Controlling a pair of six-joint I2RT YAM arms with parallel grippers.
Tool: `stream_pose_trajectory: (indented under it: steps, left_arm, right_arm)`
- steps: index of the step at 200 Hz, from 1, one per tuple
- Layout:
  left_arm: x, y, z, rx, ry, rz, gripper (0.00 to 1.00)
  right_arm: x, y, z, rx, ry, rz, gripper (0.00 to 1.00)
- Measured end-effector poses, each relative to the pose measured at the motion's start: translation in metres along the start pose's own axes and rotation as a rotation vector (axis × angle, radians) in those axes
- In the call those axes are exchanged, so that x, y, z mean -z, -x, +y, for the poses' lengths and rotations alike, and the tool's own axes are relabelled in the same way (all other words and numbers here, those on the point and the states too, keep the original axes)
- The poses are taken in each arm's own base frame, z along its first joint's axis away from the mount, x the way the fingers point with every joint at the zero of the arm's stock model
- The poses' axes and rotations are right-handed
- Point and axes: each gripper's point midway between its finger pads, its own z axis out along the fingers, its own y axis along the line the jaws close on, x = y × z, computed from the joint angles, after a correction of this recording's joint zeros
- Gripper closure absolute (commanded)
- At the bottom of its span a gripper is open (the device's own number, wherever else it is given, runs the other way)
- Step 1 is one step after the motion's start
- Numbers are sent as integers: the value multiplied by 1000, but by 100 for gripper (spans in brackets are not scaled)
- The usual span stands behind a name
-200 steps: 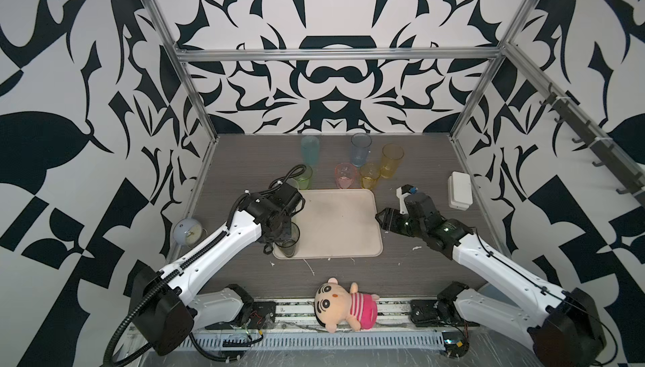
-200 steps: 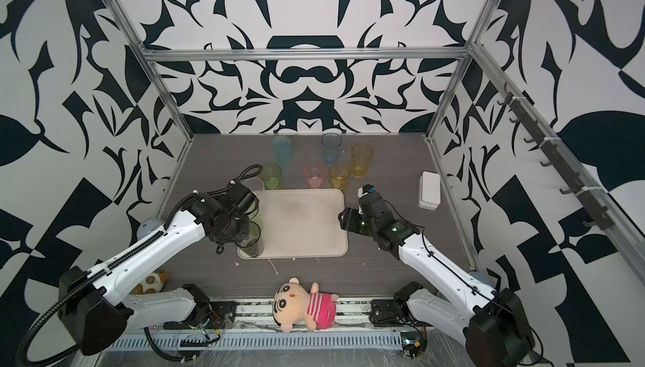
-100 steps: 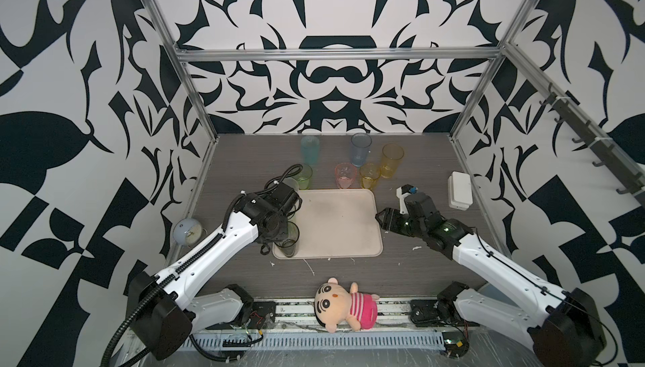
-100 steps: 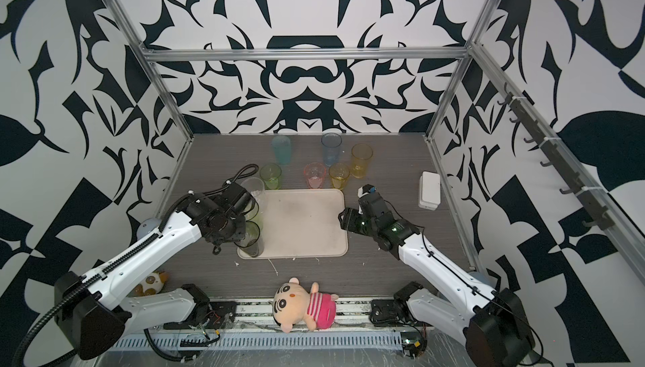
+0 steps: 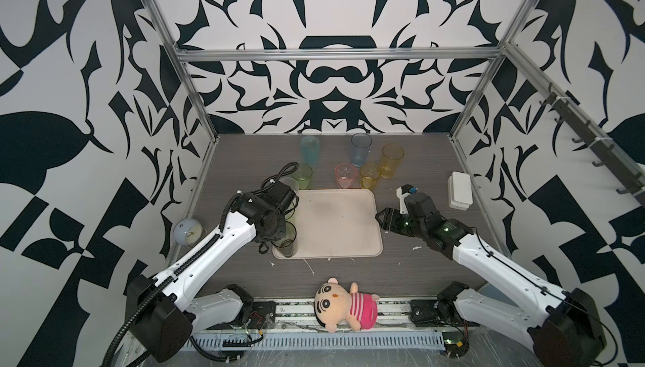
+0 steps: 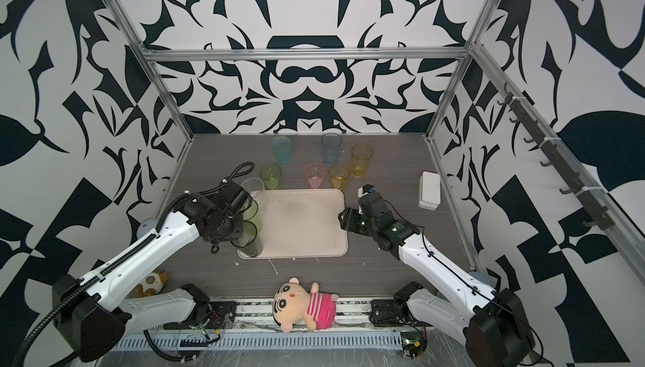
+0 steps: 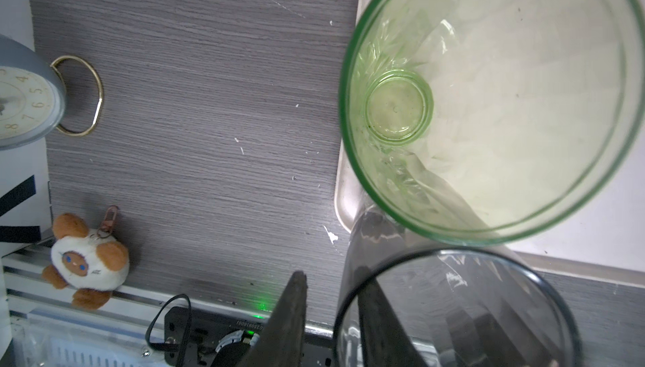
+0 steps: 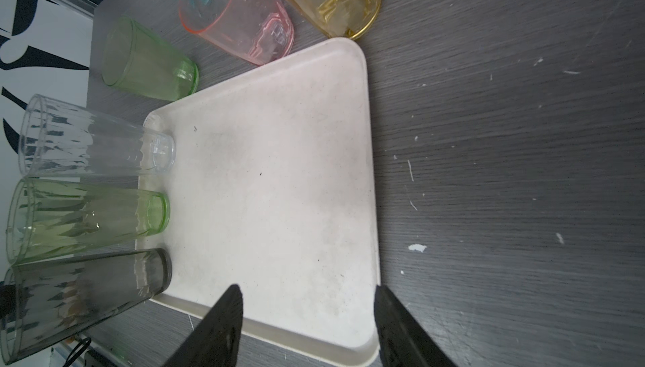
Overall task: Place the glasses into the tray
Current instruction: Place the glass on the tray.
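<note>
**Desk:** Where do the glasses stand?

**Caption writer:** Three stand upright along the left edge of the flat beige plastic tray [image 5: 342, 229], mid-way across the grey wood-grain counter [image 5: 419, 271]. They are a tall clear ribbed tumbler [image 8: 94, 141] at the far corner, a tall green tumbler [image 8: 87, 218] in the middle and a tall smoke-grey tumbler [image 8: 80, 292] at the near corner. Six others stand on the counter just beyond the tray's far edge. A short green tumbler [image 5: 303, 176], a short pink tumbler [image 5: 345, 175] and a short yellow tumbler [image 5: 370, 175] form the nearer row. A tall teal tumbler [image 5: 309, 150], a tall blue tumbler [image 5: 360, 148] and a tall yellow tumbler [image 5: 392, 159] stand behind them.

**Desk:** And the arms?

**Caption writer:** The left tool [image 7: 336, 276] straddles the smoke-grey tumbler's rim, one finger inside and one outside. They are narrowly parted, with a gap showing beside the wall. The right tool [image 8: 309, 330] hangs at the tray's right edge, jaws wide apart and empty.

**Desk:** Anything else?

**Caption writer:** A small white box [image 5: 459, 190] lies right of the tray. A plush doll in a pink striped shirt [image 5: 343, 307] lies at the counter's near edge.
</note>
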Motion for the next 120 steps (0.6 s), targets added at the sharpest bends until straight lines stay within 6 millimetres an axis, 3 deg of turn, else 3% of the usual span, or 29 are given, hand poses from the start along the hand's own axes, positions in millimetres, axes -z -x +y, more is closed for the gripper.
stream_pose_trajectory:
  steps: [26,66,120]
  left_arm:
    - [3,2,-2,-1,-16,-5,67]
    - [20,13,-5,5,-57,-61,54]
    - [46,38,3,43,-72,-167,36]
  right_arm:
    - [0,0,0,0,0,0,37]
    - [2,2,2,2,1,0,37]
    - [17,29,28,38,42,-53,37]
